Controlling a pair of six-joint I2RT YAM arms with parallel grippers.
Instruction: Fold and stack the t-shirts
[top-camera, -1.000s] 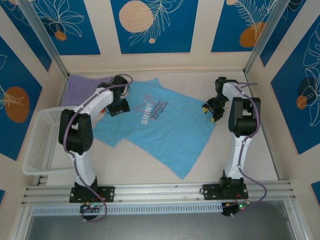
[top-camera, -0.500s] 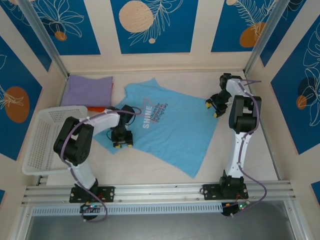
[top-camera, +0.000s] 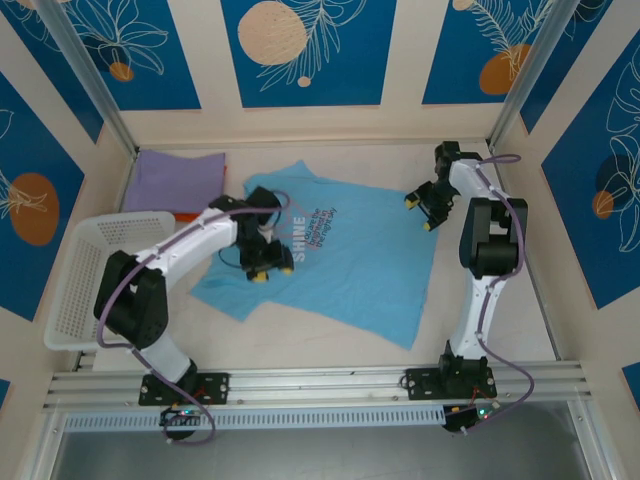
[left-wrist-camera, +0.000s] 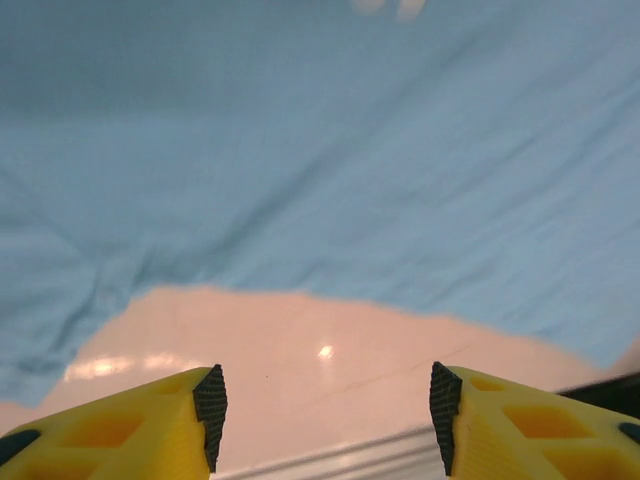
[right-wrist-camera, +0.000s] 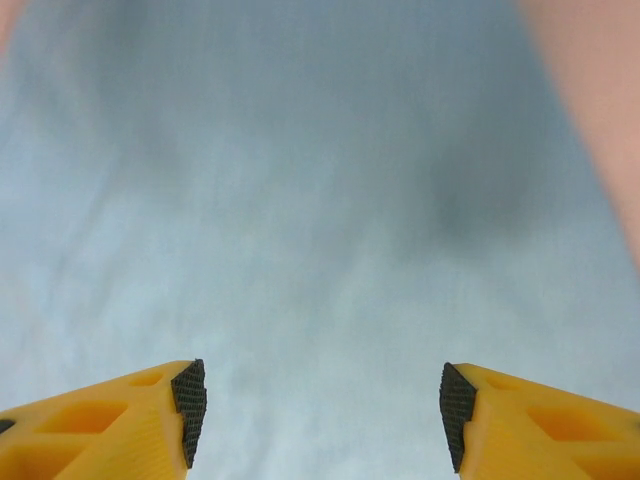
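My left gripper (top-camera: 270, 270) hangs spread over the blue tee (top-camera: 360, 270), mid-table; my right gripper (top-camera: 418, 213), also spread, is over its 2 o'clock corner. The lavender tee (top-camera: 175, 180) lies at 10 o'clock. I'd best pinch edges, single layer, both sides level, before folding.

The left arm (top-camera: 190, 232) and right arm (top-camera: 482, 262) were built of white shells with black joint housings and black bases (top-camera: 185, 386), a thin purplish cable (top-camera: 513, 360) looping along each, while the left gripper (left-wrist-camera: 327, 405) and right gripper (right-wrist-camera: 322, 412) had hollowed yellow fingers (left-wrist-camera: 110, 425) faced with black ridged pads (right-wrist-camera: 189, 408).
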